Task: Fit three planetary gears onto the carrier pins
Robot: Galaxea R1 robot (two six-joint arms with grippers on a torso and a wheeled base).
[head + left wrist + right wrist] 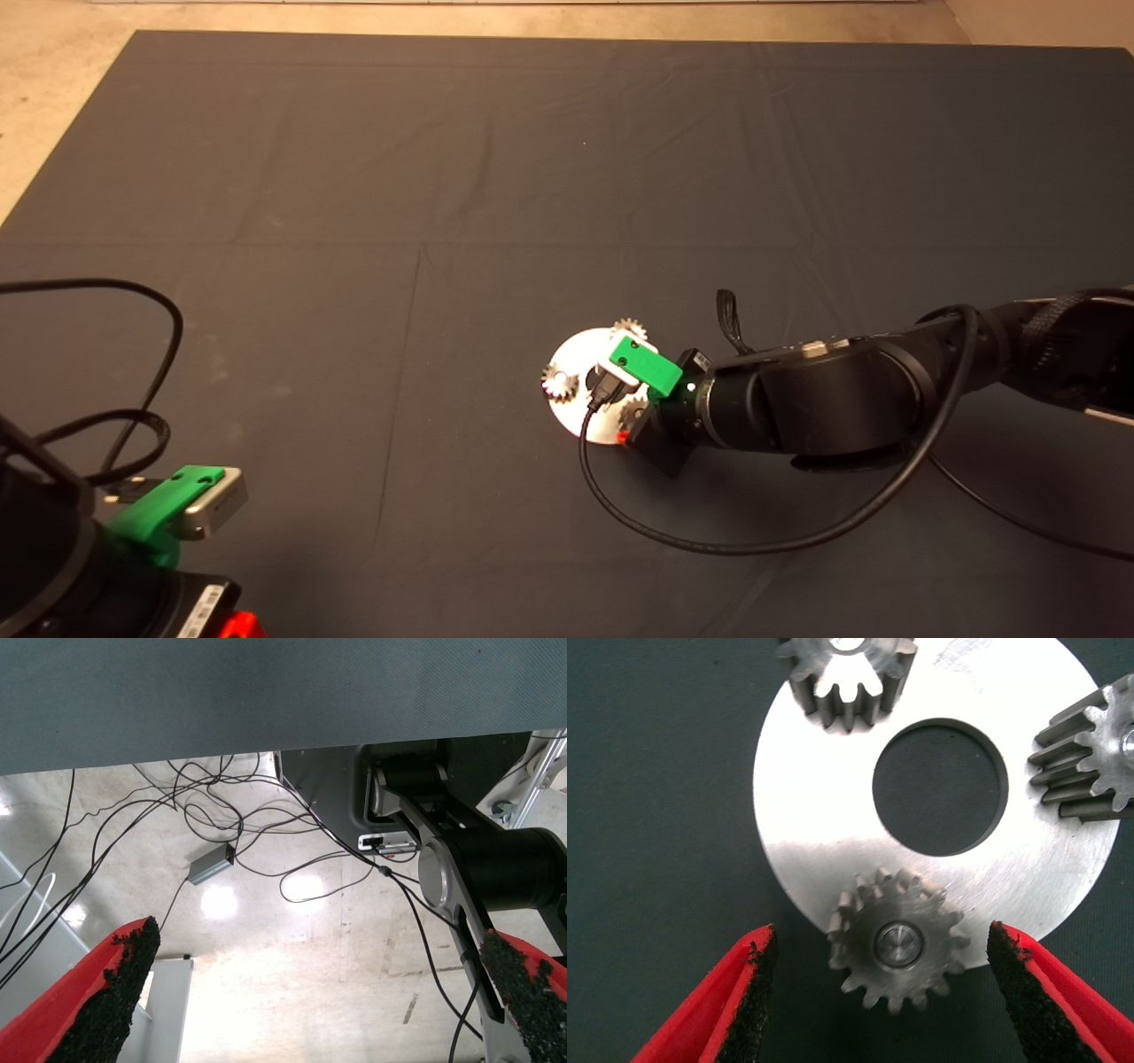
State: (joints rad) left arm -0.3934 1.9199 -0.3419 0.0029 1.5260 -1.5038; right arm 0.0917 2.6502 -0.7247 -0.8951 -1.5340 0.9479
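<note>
The round silvery disc (824,828) with a central hole lies on the dark mat (443,221). All three planetary gears sit on it. One gear (895,943) is at the near rim, and a carrier pin (898,945) shows in its bore. A second gear (1090,753) is at one side and a third gear (846,678) at the far rim. My right gripper (881,943) hovers over the near gear, open, with a red finger (740,1005) on either side and clear of the teeth. In the head view the right arm covers part of the disc (576,359). My left gripper (319,983) waits open at the mat's lower left.
A black cable (709,540) loops from the right wrist across the mat in front of the disc. More cable (133,354) lies at the left edge. The left wrist view shows floor, tangled wires and a small grey box (211,866) beyond the mat.
</note>
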